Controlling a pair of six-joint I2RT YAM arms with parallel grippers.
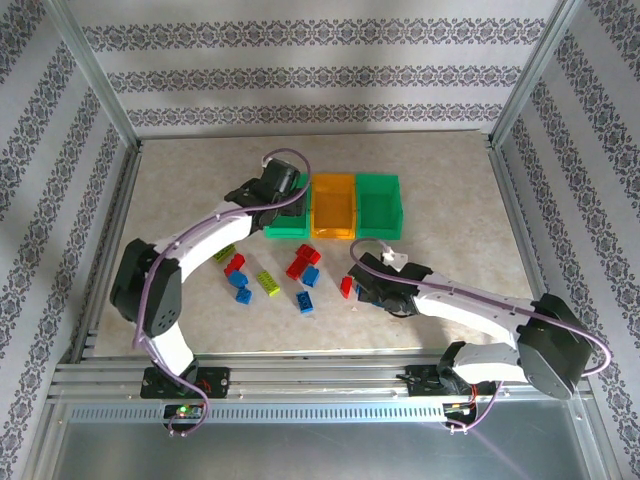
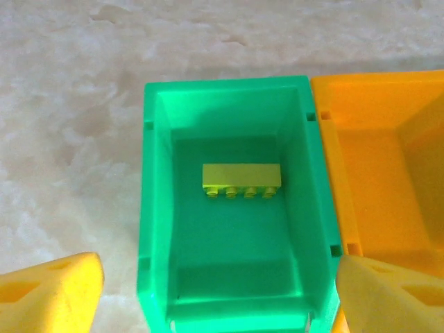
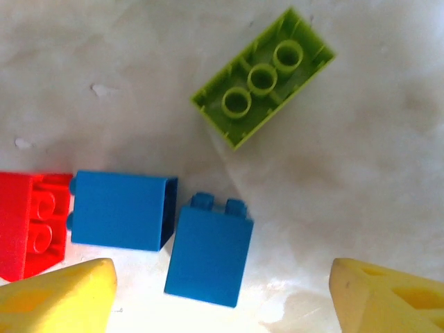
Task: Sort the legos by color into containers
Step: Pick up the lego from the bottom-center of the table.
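My left gripper (image 1: 276, 188) (image 2: 218, 300) hangs open over the left green container (image 1: 287, 222) (image 2: 161, 208). One yellow-green lego (image 2: 241, 182) lies on that container's floor, clear of the fingers (image 2: 52, 290). The orange container (image 1: 333, 205) (image 2: 374, 173) and the right green container (image 1: 378, 203) stand beside it. My right gripper (image 1: 360, 285) (image 3: 222, 300) is open and low over the loose legos. A blue lego (image 3: 208, 257) lies between its fingertips, untouched. Another blue lego (image 3: 119, 209), a red lego (image 3: 31, 225) and an upturned yellow-green lego (image 3: 262, 80) lie beyond it.
Several red, blue and yellow-green legos are scattered on the table (image 1: 450, 200) in front of the containers, from a yellow-green one (image 1: 224, 253) on the left to a red one (image 1: 346, 287) by my right gripper. Aluminium frame posts (image 1: 112, 110) bound the table.
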